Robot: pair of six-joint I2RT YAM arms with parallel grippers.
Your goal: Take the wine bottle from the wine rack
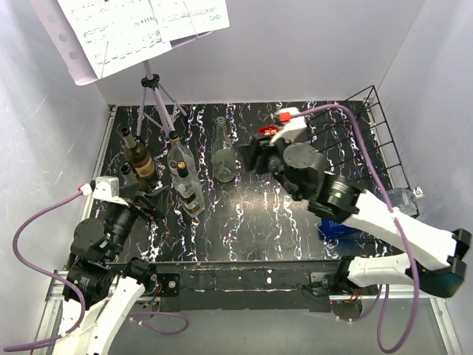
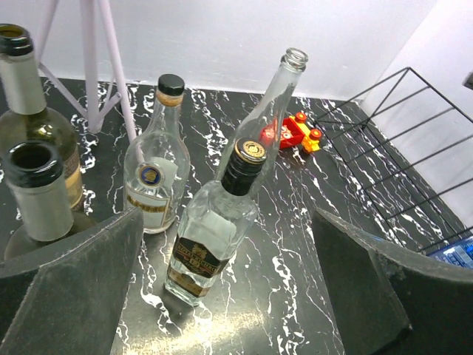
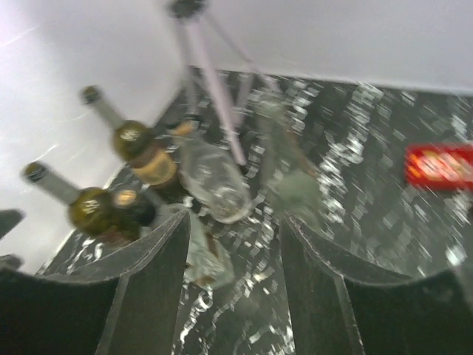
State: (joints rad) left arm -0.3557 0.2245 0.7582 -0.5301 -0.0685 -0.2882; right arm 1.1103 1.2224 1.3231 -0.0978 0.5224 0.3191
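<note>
The wine bottle (image 1: 224, 159), clear glass with a long open neck, stands upright on the black marbled table, apart from the wine rack. It also shows as the wine bottle (image 2: 270, 118) in the left wrist view and, blurred, as the wine bottle (image 3: 292, 185) in the right wrist view. The wine rack (image 1: 377, 140), black thin wire, sits at the back right with no bottle on it; its bars (image 2: 399, 148) show from the left wrist too. My right gripper (image 1: 253, 155) is open just right of the bottle, with nothing between its fingers (image 3: 235, 222). My left gripper (image 1: 151, 196) is open wide at the left (image 2: 225, 214).
Two green bottles (image 1: 139, 159), a round clear bottle (image 1: 179, 159) and a square labelled bottle (image 2: 211, 244) crowd the left side. A music stand's tripod (image 1: 155, 96) stands at the back left. A red toy (image 1: 267, 131) lies near the right wrist. A blue box (image 1: 336, 229) sits front right.
</note>
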